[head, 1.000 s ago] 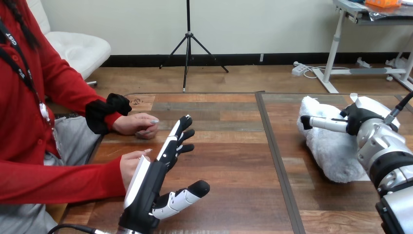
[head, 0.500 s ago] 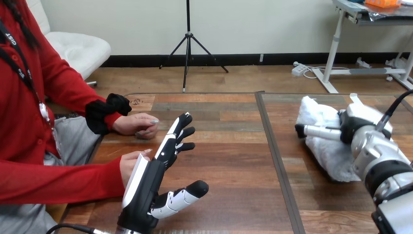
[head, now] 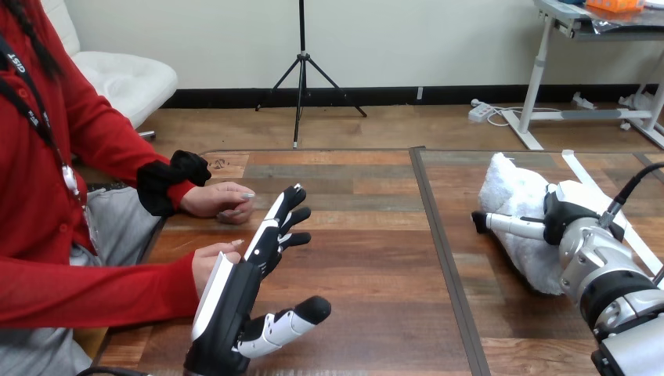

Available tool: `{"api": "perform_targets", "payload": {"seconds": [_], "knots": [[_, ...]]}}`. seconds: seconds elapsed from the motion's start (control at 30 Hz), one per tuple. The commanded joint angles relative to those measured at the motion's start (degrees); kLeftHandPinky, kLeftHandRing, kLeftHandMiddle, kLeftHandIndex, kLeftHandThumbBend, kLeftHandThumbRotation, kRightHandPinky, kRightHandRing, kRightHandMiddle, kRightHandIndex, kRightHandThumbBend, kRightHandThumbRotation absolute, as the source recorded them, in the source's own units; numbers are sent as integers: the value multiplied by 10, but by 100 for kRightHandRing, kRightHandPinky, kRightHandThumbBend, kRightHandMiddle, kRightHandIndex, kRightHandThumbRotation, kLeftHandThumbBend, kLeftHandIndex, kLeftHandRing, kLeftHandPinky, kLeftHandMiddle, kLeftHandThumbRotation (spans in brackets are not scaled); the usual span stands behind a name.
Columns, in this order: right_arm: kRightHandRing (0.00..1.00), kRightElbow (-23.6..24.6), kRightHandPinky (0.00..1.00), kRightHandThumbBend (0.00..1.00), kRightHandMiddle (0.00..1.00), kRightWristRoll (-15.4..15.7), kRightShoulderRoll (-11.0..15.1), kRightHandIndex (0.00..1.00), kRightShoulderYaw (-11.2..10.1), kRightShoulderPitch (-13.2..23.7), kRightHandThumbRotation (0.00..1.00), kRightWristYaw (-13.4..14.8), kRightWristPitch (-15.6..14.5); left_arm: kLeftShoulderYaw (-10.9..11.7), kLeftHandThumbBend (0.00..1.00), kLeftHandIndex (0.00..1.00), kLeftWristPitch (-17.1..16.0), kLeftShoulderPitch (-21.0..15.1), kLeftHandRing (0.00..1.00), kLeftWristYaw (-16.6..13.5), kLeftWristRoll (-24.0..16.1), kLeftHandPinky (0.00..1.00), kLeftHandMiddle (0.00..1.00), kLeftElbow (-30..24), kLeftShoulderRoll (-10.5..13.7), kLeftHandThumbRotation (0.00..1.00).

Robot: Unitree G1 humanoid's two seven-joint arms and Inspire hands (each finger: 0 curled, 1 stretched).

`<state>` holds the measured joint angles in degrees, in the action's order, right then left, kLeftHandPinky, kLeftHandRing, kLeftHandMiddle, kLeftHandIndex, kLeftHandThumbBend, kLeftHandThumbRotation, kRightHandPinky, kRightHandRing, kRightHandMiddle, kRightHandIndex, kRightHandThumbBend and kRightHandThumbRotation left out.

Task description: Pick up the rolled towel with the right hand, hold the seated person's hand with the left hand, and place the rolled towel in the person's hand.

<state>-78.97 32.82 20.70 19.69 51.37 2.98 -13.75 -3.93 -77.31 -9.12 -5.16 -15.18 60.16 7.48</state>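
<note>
Two hands to report. My left hand (head: 235, 301) stands on edge over the table (head: 368, 258), fingers straight, thumb spread, holding nothing. The person's nearer hand (head: 210, 262) sits just beside its back; I cannot tell whether they touch. The person's farther hand (head: 223, 200) rests on the wood beyond. My right hand (head: 575, 213) lies against the rolled towel (head: 509, 184) at the table's right; whether it grips, I cannot tell.
</note>
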Motion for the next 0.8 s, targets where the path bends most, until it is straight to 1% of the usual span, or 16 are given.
{"api": "perform_targets", "payload": {"seconds": [0.0, 0.07, 0.2, 0.3, 0.5, 0.6, 0.63, 0.67, 0.73, 0.77], "knots": [[88, -1, 66, 100, 96, -20, -36, 100, -17, -24, 79, 7, -4, -2, 100, 95, -17, -19, 91, 13, 26, 80, 95, -22, 2, 78], [87, 0, 65, 100, 96, -20, -37, 100, -17, -28, 76, 18, 2, 0, 100, 95, -18, -18, 91, 15, 25, 81, 95, -24, 3, 78], [85, -1, 62, 100, 95, -28, -39, 100, -21, -32, 72, 22, -1, 1, 100, 95, -19, -16, 91, 19, 26, 80, 95, -29, 3, 78], [83, -1, 59, 100, 95, -24, -40, 99, -18, -37, 69, 34, 3, 2, 100, 95, -22, -16, 90, 20, 25, 80, 95, -31, 4, 79], [82, -1, 54, 100, 96, -22, -43, 99, -18, -46, 66, 47, 4, 3, 100, 95, -28, -15, 90, 23, 27, 80, 95, -32, 4, 79], [82, -3, 52, 100, 96, -17, -46, 98, -14, -49, 65, 53, -2, 7, 100, 95, -30, -13, 90, 21, 21, 80, 95, -36, 5, 79], [82, -2, 52, 100, 96, -26, -47, 98, -24, -51, 65, 60, -1, 7, 100, 95, -29, -12, 90, 21, 22, 80, 95, -38, 5, 79], [82, -1, 52, 100, 97, -34, -48, 97, -32, -52, 63, 65, 1, 6, 100, 95, -29, -11, 90, 22, 23, 80, 94, -39, 4, 79], [84, 0, 51, 100, 98, -43, -49, 97, -43, -55, 59, 74, 5, 5, 100, 95, -30, -11, 89, 24, 26, 79, 94, -40, 5, 79], [84, 0, 51, 100, 98, -45, -49, 97, -45, -57, 56, 78, 8, 5, 100, 95, -32, -11, 89, 25, 28, 79, 94, -40, 5, 79]]}}
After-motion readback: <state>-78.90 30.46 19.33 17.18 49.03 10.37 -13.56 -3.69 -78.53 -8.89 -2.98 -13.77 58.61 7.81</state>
